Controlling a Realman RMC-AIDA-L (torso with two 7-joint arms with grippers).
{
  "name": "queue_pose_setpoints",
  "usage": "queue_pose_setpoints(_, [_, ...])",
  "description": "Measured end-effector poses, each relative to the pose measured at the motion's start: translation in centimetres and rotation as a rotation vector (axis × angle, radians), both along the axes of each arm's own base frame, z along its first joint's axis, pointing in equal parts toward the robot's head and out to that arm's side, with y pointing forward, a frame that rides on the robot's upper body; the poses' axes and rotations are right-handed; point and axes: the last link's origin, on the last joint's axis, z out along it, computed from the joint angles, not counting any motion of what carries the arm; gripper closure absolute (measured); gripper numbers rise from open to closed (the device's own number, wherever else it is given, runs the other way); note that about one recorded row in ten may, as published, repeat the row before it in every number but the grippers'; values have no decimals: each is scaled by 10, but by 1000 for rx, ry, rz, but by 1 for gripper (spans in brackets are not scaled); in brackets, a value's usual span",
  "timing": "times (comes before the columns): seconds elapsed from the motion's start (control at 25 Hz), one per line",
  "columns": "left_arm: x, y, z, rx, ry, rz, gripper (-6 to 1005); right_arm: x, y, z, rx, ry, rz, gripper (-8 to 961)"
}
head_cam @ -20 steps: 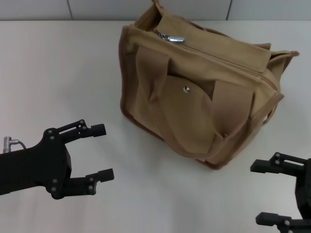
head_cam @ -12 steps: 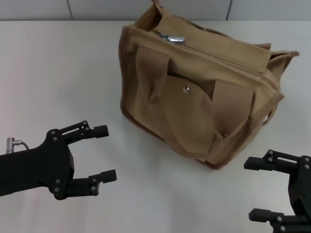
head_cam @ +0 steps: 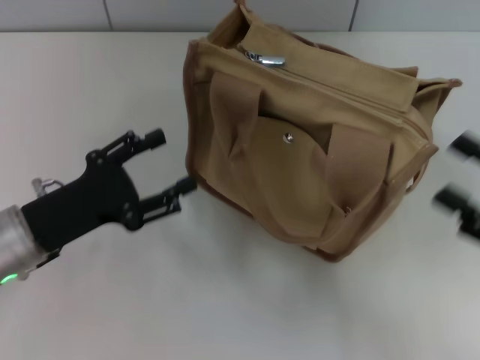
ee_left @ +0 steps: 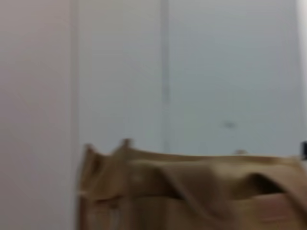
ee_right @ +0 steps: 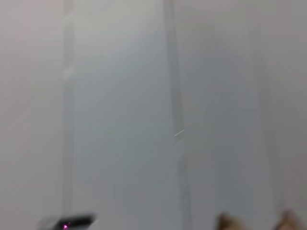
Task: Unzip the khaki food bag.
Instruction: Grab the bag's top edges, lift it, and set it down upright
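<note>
The khaki food bag (head_cam: 300, 150) stands on the white table (head_cam: 90, 82), with two strap handles folded over its front pocket and a metal snap (head_cam: 287, 137). Its silver zipper pull (head_cam: 267, 58) lies at the far left end of the closed top. My left gripper (head_cam: 171, 160) is open just left of the bag's left side, one fingertip (head_cam: 186, 184) close to the bottom corner. My right gripper (head_cam: 459, 171) is blurred at the right edge, open, beside the bag's right end. The left wrist view shows the bag's top (ee_left: 192, 191).
A grey tiled wall (head_cam: 225, 11) runs along the table's back edge, right behind the bag. The right wrist view shows mostly that wall (ee_right: 144, 96), with small tan tips at the bottom.
Both arms moved from the front of the table toward the bag. The left gripper moved forward and right to the bag's left side; the right gripper moved up along the right edge.
</note>
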Motion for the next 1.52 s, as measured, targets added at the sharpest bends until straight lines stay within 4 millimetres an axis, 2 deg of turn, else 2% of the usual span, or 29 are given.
queue_pose_setpoints(0.04, [-1,10,-7,44,0,59,184,6,2,4,85,50,-88,173])
queue_pose_setpoints(0.16, [-4,20,-11,100,5,124,189,9,3,5,126,70,-134,173])
queue_pose_setpoints(0.28, [-4,29,-14,139,-4,182,193,18,9,3,190,105,-252,173])
queue_pose_setpoints(0.48, [1,37,-19,136,-11,197,200,24,10,1,206,118,-310,174])
queue_pose_setpoints(0.8, [18,54,-48,118,75,189,211,23,14,0,206,123,-315,173])
queue_pose_setpoints(1.12, [22,50,-57,133,99,159,442,24,15,-2,204,117,-334,175])
queue_pose_setpoints(1.52, [21,45,-55,141,75,160,852,26,18,-6,196,118,-359,177])
